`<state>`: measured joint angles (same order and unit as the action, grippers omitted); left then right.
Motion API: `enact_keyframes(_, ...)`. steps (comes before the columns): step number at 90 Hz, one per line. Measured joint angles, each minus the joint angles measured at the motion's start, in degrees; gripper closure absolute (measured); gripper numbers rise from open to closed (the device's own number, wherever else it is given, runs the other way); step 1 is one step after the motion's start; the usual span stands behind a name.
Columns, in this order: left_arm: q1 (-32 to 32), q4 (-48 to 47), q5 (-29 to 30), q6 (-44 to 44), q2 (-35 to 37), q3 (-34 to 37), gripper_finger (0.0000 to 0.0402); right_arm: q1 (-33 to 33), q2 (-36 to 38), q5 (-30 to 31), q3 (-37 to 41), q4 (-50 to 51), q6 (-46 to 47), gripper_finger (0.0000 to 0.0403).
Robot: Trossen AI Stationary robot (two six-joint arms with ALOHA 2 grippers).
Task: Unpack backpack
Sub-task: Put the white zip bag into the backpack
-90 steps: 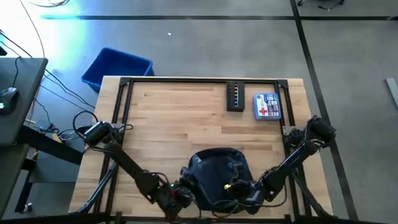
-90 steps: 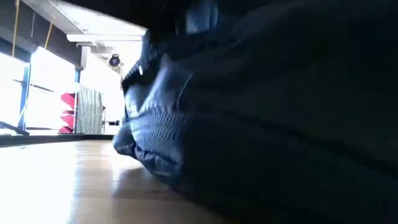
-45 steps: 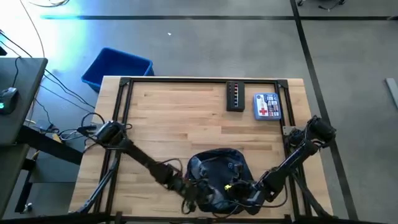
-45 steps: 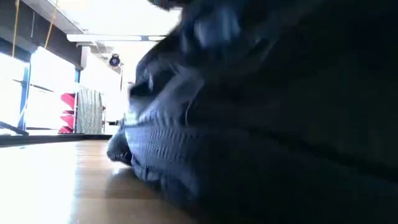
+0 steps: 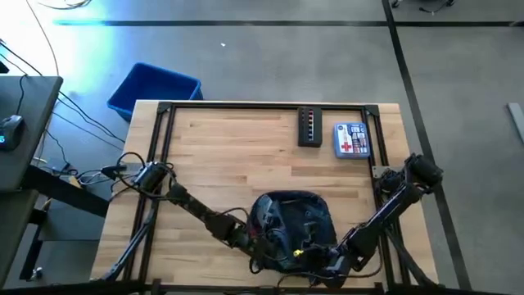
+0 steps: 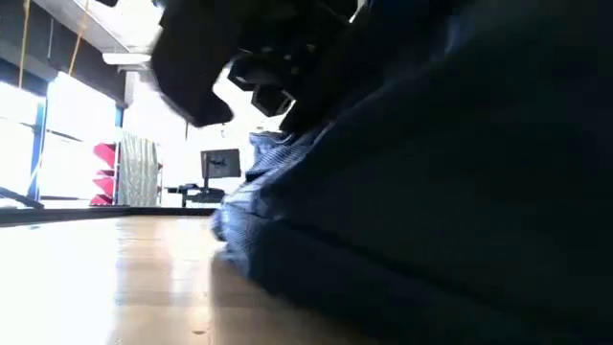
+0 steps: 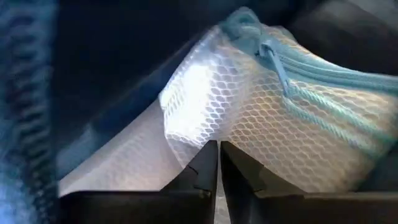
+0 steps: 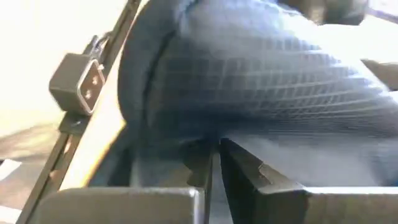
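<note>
Seen from overhead, a blue bin (image 5: 153, 88) sits on the floor off the far left corner of a wooden table (image 5: 246, 156). The left gripper (image 5: 260, 242) reaches into the left side of a dark navy backpack (image 5: 296, 228), which lies at the near edge of the table, a little right of centre. In the left wrist view its fingers (image 7: 200, 169) are nearly together, pinching the edge of a white mesh pouch (image 7: 249, 118) with a pale blue zipper, inside the bag. To do this step well, the pouch likely needs a firm pinch and a slow pull out through the opening. The right gripper (image 5: 332, 264) is at the backpack's near right edge, fingers (image 8: 239, 165) closed on its fabric, apparently holding the bag in place. The backpack looks rounded; its long axis seems to run from the near edge toward the far one, though which end is the top cannot be told. Far right on the table lie a black box (image 5: 309, 127) and a first-aid pouch (image 5: 351, 139).
</note>
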<state>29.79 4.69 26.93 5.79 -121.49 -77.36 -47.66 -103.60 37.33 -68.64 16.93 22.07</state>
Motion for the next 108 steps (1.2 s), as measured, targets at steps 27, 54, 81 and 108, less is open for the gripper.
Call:
enact_keyframes(27, 1.88, -2.62, -0.86, 0.38, 4.09, 0.04, 0.0381, 3.59, -3.86, -4.18, -0.02, -0.93, -0.1, 0.0385)
enact_keyframes(54, 8.79, -13.51, 10.81, -1.69, 15.15, 0.04, 0.0353, 6.08, -5.35, -8.42, 0.0, -0.73, -0.07, 0.0385)
enact_keyframes(81, 10.4, -7.45, 9.57, 0.29, 17.87, 0.0, 0.0353, 6.82, -5.08, -7.79, 0.0, -0.98, -0.36, 0.0385)
enact_keyframes(108, 6.49, -0.98, 5.13, 3.38, 15.32, 0.02, 0.0353, 6.8, -4.73, -7.12, 0.0, -1.36, -0.08, 0.0385)
